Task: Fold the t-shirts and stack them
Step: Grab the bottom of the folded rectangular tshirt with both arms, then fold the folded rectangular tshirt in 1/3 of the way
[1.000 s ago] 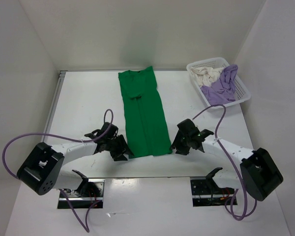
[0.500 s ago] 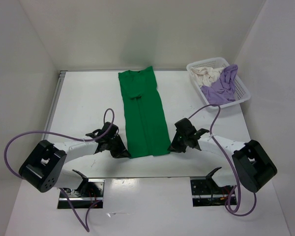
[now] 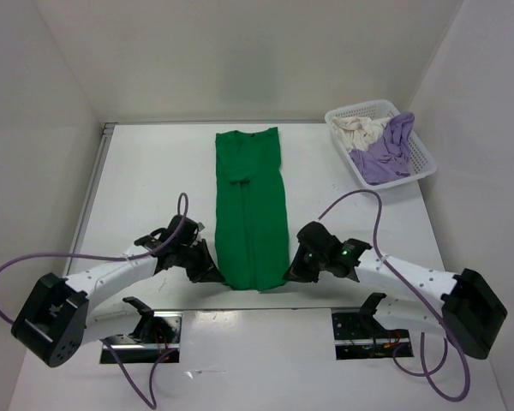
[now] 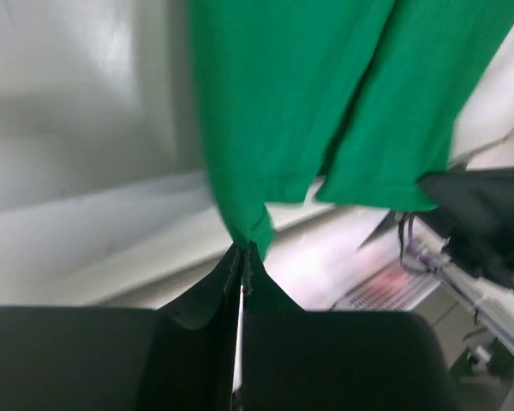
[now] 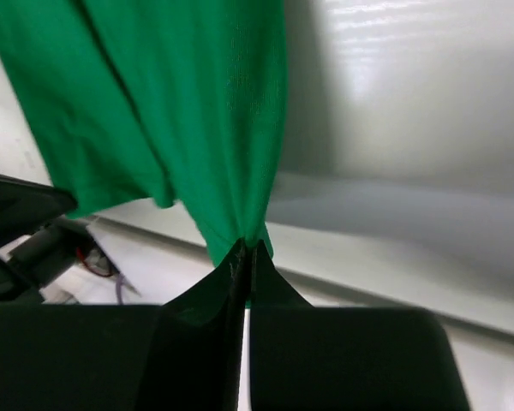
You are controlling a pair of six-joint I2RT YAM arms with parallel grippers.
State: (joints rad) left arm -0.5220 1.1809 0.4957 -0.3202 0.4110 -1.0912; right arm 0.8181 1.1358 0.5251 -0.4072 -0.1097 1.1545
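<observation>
Both sets of jaws are pressed together, pinching the green t-shirt (image 3: 253,214): left jaws on its near-left hem corner, right jaws on its near-right corner. Shirt lies as a long folded strip on the surface (image 3: 154,171). Right of its far end, the white basket (image 3: 426,156) holds the lavender t-shirt (image 3: 381,161) and cream t-shirt (image 3: 356,128), heaped.

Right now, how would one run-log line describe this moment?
left gripper: shut on green shirt, near-left corner | right gripper: shut on near-right corner | shirt: long strip on table | basket: cream shirt, purple shirt
</observation>
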